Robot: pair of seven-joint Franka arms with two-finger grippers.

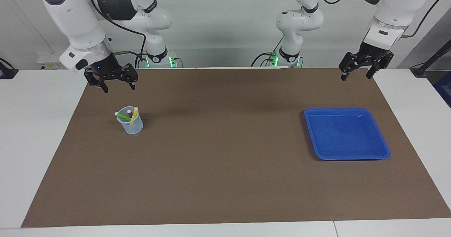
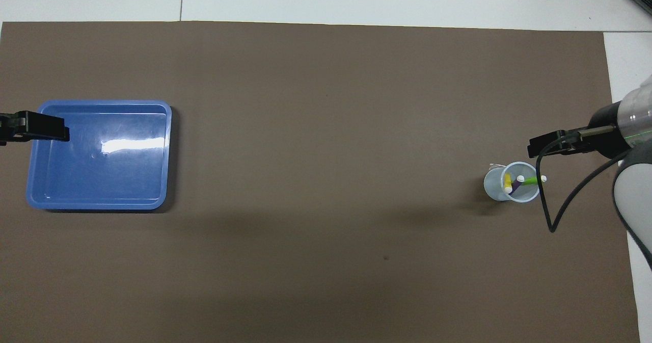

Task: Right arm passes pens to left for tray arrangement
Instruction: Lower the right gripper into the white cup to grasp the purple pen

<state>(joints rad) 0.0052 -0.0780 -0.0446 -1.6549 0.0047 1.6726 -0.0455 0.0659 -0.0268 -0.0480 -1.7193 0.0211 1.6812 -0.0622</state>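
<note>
Pens: three slim marker pens (image 1: 127, 116), green, purple and yellow with pale tips, are stood leaning in a small pale translucent cup (image 1: 131, 122) on the brown mat (image 1: 225, 180), toward the right arm's end of the table.
Long axis: the pens are tilted rather than upright; the green one is leaned most, its tip carried out past the cup's rim.
Right gripper: the right gripper (image 1: 117, 86) is held in the air over the mat near the cup, on the robots' side of it; its black fingers are spread wide and nothing is held.
Left gripper: the left gripper (image 1: 356, 75) is held waiting over the mat's edge on the robots' side of the tray, spread wide, nothing gripped.
Nearer arm: the right arm is judged much the nearer to the pens.
Tray: the shallow bright blue plastic tray (image 1: 385, 152) is set flat toward the left arm's end, well apart from the cup; no pen is seen in it.
Open room: bare mat is left between cup and tray for a handover; the cup's rim is judged the one edge to be cleared.
</note>
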